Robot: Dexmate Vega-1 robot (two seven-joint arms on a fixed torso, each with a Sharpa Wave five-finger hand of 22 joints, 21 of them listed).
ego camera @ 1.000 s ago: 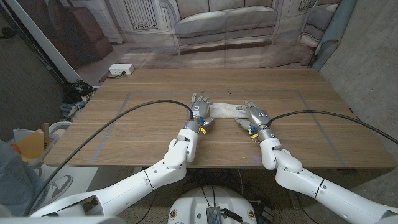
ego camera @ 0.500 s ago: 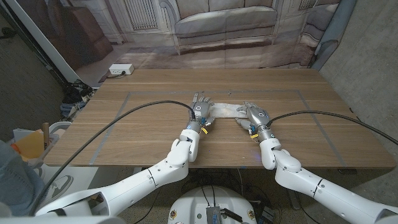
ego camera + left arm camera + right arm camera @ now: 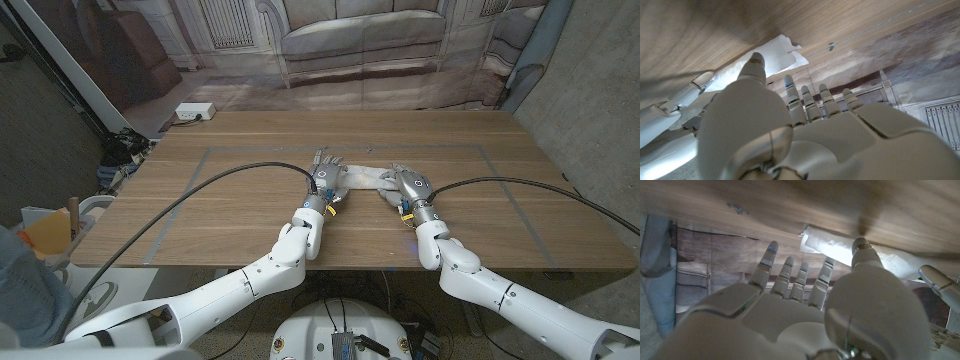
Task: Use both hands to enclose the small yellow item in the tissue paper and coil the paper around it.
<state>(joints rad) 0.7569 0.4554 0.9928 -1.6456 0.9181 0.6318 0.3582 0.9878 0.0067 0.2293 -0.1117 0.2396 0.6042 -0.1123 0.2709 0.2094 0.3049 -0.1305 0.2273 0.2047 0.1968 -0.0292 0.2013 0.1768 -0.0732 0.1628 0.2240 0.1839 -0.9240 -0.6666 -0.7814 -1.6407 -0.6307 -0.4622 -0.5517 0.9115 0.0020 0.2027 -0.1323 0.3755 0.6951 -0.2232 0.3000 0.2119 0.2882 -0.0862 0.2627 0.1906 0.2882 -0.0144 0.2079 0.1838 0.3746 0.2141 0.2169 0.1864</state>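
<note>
**Both hands on the paper, roll already made — keep the grip even**

The wooden table [image 3: 200,200] took up most of the head view, with a thin taped rectangle [image 3: 210,152] marked on it. At the middle of the frame lay the tissue paper [image 3: 364,177], a pale band running left to right, already bunched into a loose roll, as far as I could judge. The left wrist view showed one end of it as a white folded edge [image 3: 782,52]; the right wrist view showed the other end as a rounded tube mouth [image 3: 827,247].

The left hand [image 3: 325,180] sat over the paper's left end, the right hand [image 3: 410,183] over its right end. Both had fingers extended and slightly apart, reaching across the paper; neither pinched anything that I could see. Whether the fingertips actually pressed the tissue I could not tell.

The small yellow item was not visible; presumably it was inside the roll, between the hands.

Judgement on the step: taking hold of the roll's two ends. To do it well, both hands ought to close together, at equal pace, so the tube stays straight. Light pressure only, since tissue tears and slides on bare wood. Keep the ends covered so the item cannot slip out sideways.
</note>
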